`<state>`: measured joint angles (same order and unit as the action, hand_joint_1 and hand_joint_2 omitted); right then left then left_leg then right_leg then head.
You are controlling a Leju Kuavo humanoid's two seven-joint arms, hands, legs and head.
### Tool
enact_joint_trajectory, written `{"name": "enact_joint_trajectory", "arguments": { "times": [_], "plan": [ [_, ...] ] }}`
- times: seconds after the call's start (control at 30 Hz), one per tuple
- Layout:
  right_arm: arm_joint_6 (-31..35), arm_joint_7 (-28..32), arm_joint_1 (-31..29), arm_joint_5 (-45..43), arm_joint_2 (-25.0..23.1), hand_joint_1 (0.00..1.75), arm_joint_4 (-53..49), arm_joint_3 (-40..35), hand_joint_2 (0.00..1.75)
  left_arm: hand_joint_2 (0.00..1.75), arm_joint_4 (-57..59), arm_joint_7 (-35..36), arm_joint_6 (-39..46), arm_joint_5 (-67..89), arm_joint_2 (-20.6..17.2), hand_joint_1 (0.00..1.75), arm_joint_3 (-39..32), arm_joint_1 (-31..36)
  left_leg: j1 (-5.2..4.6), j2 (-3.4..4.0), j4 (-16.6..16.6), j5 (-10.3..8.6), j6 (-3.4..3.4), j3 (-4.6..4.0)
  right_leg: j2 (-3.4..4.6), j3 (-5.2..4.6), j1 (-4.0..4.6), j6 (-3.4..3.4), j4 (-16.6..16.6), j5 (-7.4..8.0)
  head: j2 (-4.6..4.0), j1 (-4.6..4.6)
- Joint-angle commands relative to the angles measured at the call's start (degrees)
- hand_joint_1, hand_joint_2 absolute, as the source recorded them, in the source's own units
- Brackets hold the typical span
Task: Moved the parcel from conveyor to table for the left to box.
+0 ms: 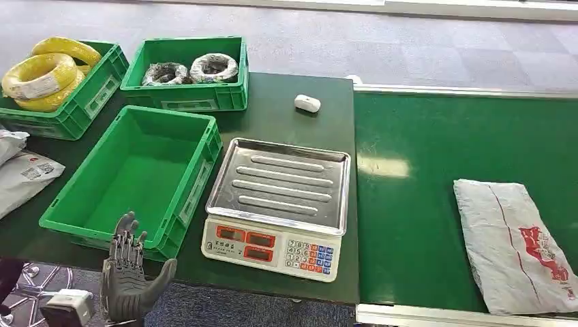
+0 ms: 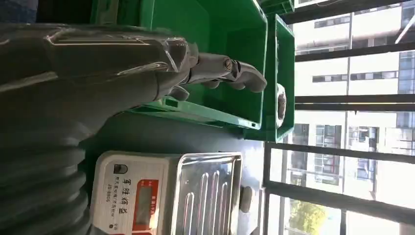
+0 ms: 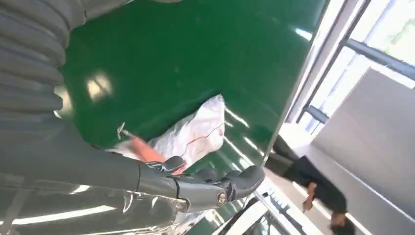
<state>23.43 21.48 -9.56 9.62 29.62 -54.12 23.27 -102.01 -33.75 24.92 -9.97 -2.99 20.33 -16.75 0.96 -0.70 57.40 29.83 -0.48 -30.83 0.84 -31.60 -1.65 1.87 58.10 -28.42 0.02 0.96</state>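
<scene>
A dark green table (image 1: pixel 286 88) stood against a brighter green conveyor (image 1: pixel 436 157), the two meeting along a straight seam beside the scale. On the conveyor, near its front rail, lay the parcel (image 1: pixel 511 242): a flat grey plastic mailer with red print, slightly askew and apart from everything else. It had not yet been carried across, so the task looked to be at its very start.

The right hand (image 3: pixel 195 183) was still short of the parcel in the right wrist view, fingers apart and holding nothing. That placement suited a pick from the near edge. The left hand (image 1: pixel 129 272) waited low at the table's front edge, open and empty, just before the large empty green crate (image 1: pixel 136 170), probably the box meant to receive the parcel.

Between conveyor and crate sat a weighing scale (image 1: pixel 279 204) with a steel tray, so the likely path ran over or onto it. Open belt lay all around the parcel, giving room to slide fingers under the thin bag, though a limp mailer might sag or slip. Farther back were a crate of wrapped coils (image 1: pixel 191 71), a crate of yellow cable rolls (image 1: pixel 51 75), a small white device (image 1: pixel 307 103), and more grey mailers (image 1: pixel 20 174) at the table's left edge.
</scene>
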Motion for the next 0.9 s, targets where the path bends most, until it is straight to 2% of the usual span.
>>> {"name": "enact_joint_trajectory", "arguments": {
  "times": [0.03, 0.13, 0.2, 0.27, 0.3, 0.33, 0.37, 0.43, 0.47, 0.53, 0.57, 0.73, 0.77, 0.8, 0.83, 0.9],
  "plan": [
    [-5.4, -7.4, -1.9, 3.5, -0.9, 0.00, -3.1, -11.9, 1.75, 1.75, 1.4, 0.5, -0.9, 0.3, -0.1, 0.00, -1.4, 0.5, -0.01, 0.31, -0.2, -0.11, 0.04, 0.05, 0.16, -0.05, 0.03, -0.18, -0.2, 0.18, 0.00, 0.00],
    [-10.2, -12.7, -5.9, 10.9, 0.4, 0.00, 2.6, -18.7, 1.75, 1.75, 1.7, 0.8, -2.3, 0.3, -0.3, 0.00, -1.8, 0.9, 0.00, 0.30, -0.1, -0.07, 0.04, 0.07, 0.16, -0.01, 0.03, -0.16, -0.1, 0.15, 0.00, -0.04],
    [-14.9, -15.2, -11.1, 15.9, -0.8, 0.00, 9.9, -23.0, 1.75, 1.75, 2.3, 1.3, -3.5, 0.6, 0.2, 0.00, -2.4, 1.4, -0.03, 0.43, -0.3, -0.17, 0.06, 0.07, 0.25, -0.05, 0.02, -0.23, -0.2, 0.27, 0.00, 0.00],
    [-18.3, -16.5, -14.2, 20.0, -1.2, 0.00, 14.4, -26.8, 1.75, 1.75, 2.6, 1.5, -4.1, 1.1, 0.7, 0.00, -2.8, 1.7, 0.02, 0.66, -0.3, -0.13, 0.03, 0.17, 0.51, -0.03, 0.06, -0.22, -0.2, 0.32, 0.00, 0.00],
    [-21.8, -16.5, -16.6, 22.2, -1.5, 0.00, 17.7, -29.5, 1.75, 1.75, 2.6, 1.5, -4.4, 1.4, 1.2, 0.00, -3.2, 1.9, 0.04, 0.45, -0.1, -0.06, 0.02, 0.03, 0.33, 0.02, 0.07, -0.16, -0.1, 0.20, 0.00, -0.02],
    [-23.5, -16.3, -18.1, 22.7, -2.1, 0.00, 19.3, -30.4, 1.75, 1.75, 2.5, 1.7, -4.7, 1.7, 1.6, 0.00, -3.7, 2.0, 0.05, 0.59, -0.2, -0.12, 0.03, 0.11, 0.44, 0.01, 0.09, -0.20, -0.2, 0.29, 0.00, 0.00],
    [-27.9, -16.8, -21.1, 24.5, -2.8, 0.00, 23.0, -33.2, 1.75, 1.75, 2.0, 2.4, -5.3, 2.2, 2.4, 0.00, -4.6, 2.1, 0.04, 0.47, -0.1, -0.06, 0.02, 0.16, 0.37, 0.03, 0.06, -0.15, -0.1, 0.19, 0.00, 0.00],
    [-32.3, -16.5, -24.1, 25.5, -4.2, 0.00, 27.4, -35.9, 1.75, 1.75, 1.2, 3.5, -6.7, 3.9, 3.9, 0.00, -6.4, 1.8, 0.04, 0.51, -0.1, -0.08, 0.03, 0.14, 0.41, 0.00, 0.07, -0.15, -0.1, 0.21, 0.00, 0.00],
    [-37.2, -16.6, -25.8, 25.4, -5.2, 0.00, 30.4, -37.7, 1.75, 1.75, 0.5, 4.1, -7.8, 4.9, 4.7, 0.00, -7.6, 1.5, 0.02, 0.55, -0.2, -0.13, 0.04, 0.13, 0.41, -0.03, 0.06, -0.20, -0.1, 0.26, 0.00, 0.00],
    [-38.8, -17.5, -26.5, 25.9, -5.8, 0.00, 31.5, -39.0, 1.75, 1.75, 0.2, 4.5, -8.7, 5.5, 5.4, 0.00, -8.5, 1.2, 0.04, 0.62, -0.2, -0.12, 0.04, 0.16, 0.48, -0.03, 0.08, -0.19, -0.1, 0.27, 0.00, 0.00],
    [-41.7, -19.6, -27.6, 27.7, -6.1, 0.00, 33.2, -41.2, 1.75, 1.75, -0.1, 4.8, -9.1, 5.9, 6.0, 0.00, -9.1, 1.1, 0.06, 0.45, -0.1, -0.08, 0.03, 0.13, 0.33, 0.03, 0.09, -0.16, -0.1, 0.18, 0.00, 0.00],
    [-45.1, -22.9, -30.2, 29.7, -7.0, 0.00, 34.8, -43.8, 1.75, 1.75, -0.4, 5.2, -10.1, 6.9, 7.1, 0.00, -10.5, 1.3, 0.04, 0.31, -0.1, -0.06, 0.02, 0.10, 0.24, 0.03, 0.06, -0.13, 0.0, 0.11, 0.00, -0.02],
    [-45.7, -23.1, -31.2, 30.6, -7.1, 0.89, 35.0, -44.8, 1.75, 1.75, -0.4, 5.1, -10.1, 7.1, 7.6, 0.00, -11.2, 1.3, 0.03, 0.35, -0.1, -0.11, 0.03, 0.13, 0.24, 0.06, 0.07, -0.17, -0.1, 0.17, 0.00, 0.00],
    [-46.1, -23.3, -31.8, 30.7, -7.2, 1.62, 35.0, -45.0, 1.75, 1.75, -0.4, 5.0, -10.3, 7.2, 7.6, 0.00, -11.3, 1.3, 0.05, 0.25, 0.0, -0.07, 0.02, 0.08, 0.17, 0.04, 0.06, -0.11, 0.0, 0.11, 0.00, -0.02],
    [-46.1, -22.9, -32.7, 30.7, -7.6, 1.75, 35.1, -45.1, 1.75, 1.75, -0.6, 5.0, -10.5, 7.3, 7.8, 0.00, -11.9, 1.1, 0.01, 0.37, -0.1, -0.14, 0.04, 0.09, 0.24, 0.00, 0.05, -0.17, -0.1, 0.20, 0.00, -0.02],
    [-44.6, -23.4, -34.5, 30.8, -8.5, 1.75, 35.4, -45.2, 1.75, 1.75, -1.2, 4.9, -10.9, 7.4, 8.1, 0.00, -12.9, 0.5, 0.01, 0.39, -0.1, -0.15, 0.03, 0.07, 0.27, -0.02, 0.04, -0.16, 0.0, 0.21, 0.00, -0.02]
  ]
}}
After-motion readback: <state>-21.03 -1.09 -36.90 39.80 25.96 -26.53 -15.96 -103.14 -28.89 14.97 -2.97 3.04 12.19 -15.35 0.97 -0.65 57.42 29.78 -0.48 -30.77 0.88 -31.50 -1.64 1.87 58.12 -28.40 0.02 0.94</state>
